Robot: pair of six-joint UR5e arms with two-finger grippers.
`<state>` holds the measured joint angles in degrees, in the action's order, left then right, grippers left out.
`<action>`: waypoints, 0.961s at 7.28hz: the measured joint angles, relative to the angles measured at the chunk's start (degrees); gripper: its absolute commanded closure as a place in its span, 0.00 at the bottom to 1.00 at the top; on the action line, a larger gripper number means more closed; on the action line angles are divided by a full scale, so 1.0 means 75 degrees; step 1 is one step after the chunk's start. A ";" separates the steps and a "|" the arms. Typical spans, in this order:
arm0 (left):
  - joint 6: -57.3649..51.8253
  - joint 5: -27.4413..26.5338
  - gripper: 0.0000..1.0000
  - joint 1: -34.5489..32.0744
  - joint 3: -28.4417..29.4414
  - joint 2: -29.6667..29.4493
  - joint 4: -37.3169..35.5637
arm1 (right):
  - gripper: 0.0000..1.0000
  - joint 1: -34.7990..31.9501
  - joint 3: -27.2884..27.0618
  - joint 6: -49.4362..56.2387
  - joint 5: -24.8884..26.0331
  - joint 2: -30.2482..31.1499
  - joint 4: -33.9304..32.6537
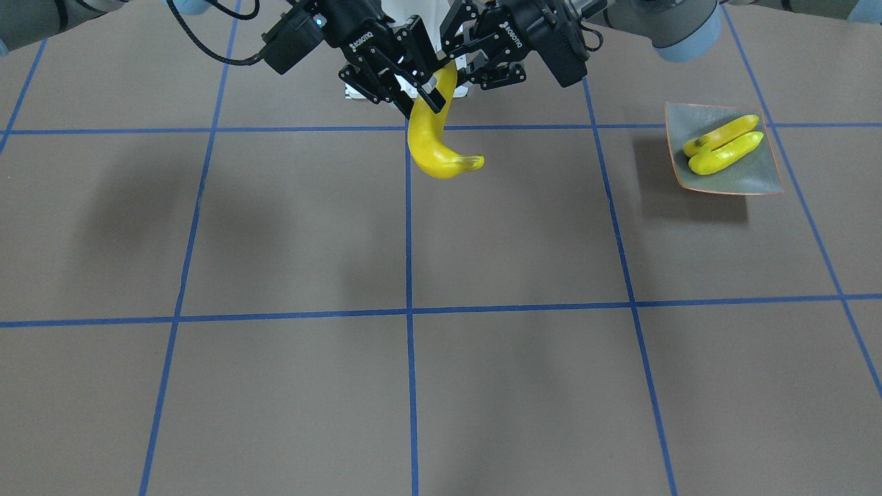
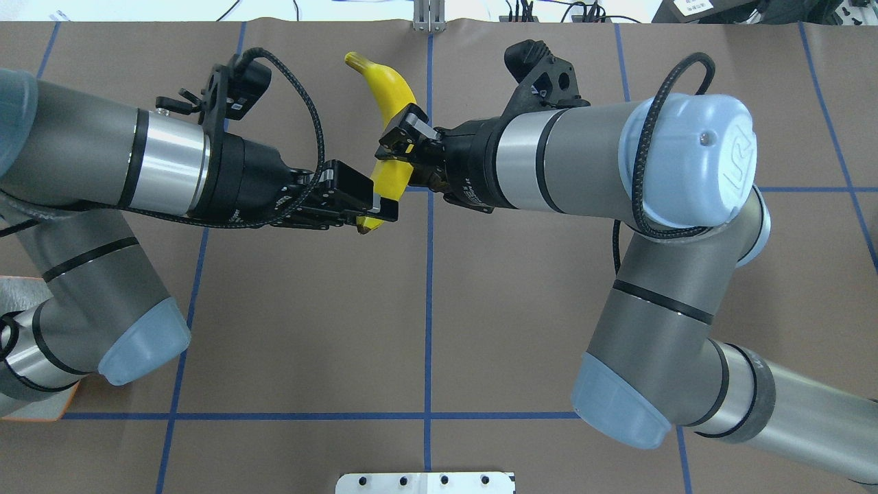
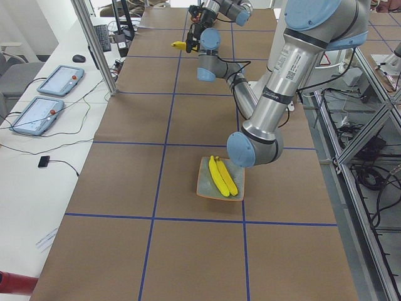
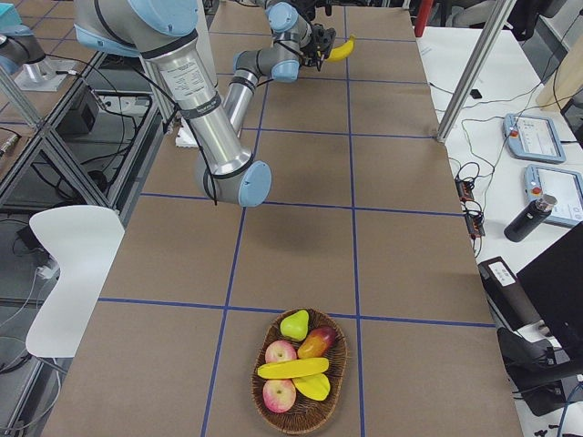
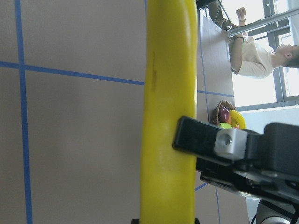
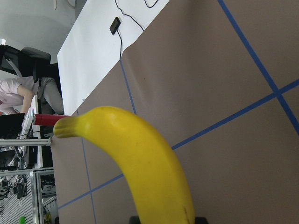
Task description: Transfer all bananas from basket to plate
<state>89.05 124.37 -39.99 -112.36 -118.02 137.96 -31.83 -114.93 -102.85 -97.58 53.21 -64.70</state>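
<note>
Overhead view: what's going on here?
Looks like a mid-air handover. The left gripper is clamped on the held banana above the table; the right gripper is opening to let go of it. Two bananas lie on the plate; the fourth banana is in the basket with other fruit.

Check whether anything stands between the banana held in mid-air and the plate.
Nothing visible does. Only bare table lies between the held banana and the plate. Two bananas already lie side by side on the plate, leaving bare dish along its edges.
</note>
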 measured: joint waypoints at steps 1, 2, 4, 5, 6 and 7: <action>-0.0004 -0.0002 1.00 0.0000 -0.0005 0.0012 0.0003 | 0.00 0.0018 -0.0077 0.0299 0.0036 0.0005 0.0001; -0.0009 -0.0005 1.00 0.0000 -0.0005 0.0036 0.0004 | 0.00 0.0012 -0.0210 0.0501 0.0026 0.0006 -0.0006; -0.0133 0.0016 1.00 -0.0017 -0.0051 0.0208 0.0004 | 0.00 -0.0199 -0.0431 0.0790 -0.0106 0.0208 -0.0061; -0.0496 0.0045 1.00 -0.0037 -0.0203 0.0565 0.0004 | 0.00 -0.0469 -0.0456 0.1019 -0.0398 0.0474 -0.0073; -0.1050 0.0082 1.00 -0.0053 -0.0469 0.1136 0.0004 | 0.00 -0.0872 -0.0434 0.1312 -0.0890 0.0804 -0.0080; -0.1754 0.0169 1.00 -0.0074 -0.0764 0.1814 0.0007 | 0.00 -0.1376 -0.0355 0.1694 -0.1499 0.1180 -0.0087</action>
<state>75.89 125.63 -40.54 -118.09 -104.42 138.01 -42.14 -117.60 -90.15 -108.83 62.06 -65.35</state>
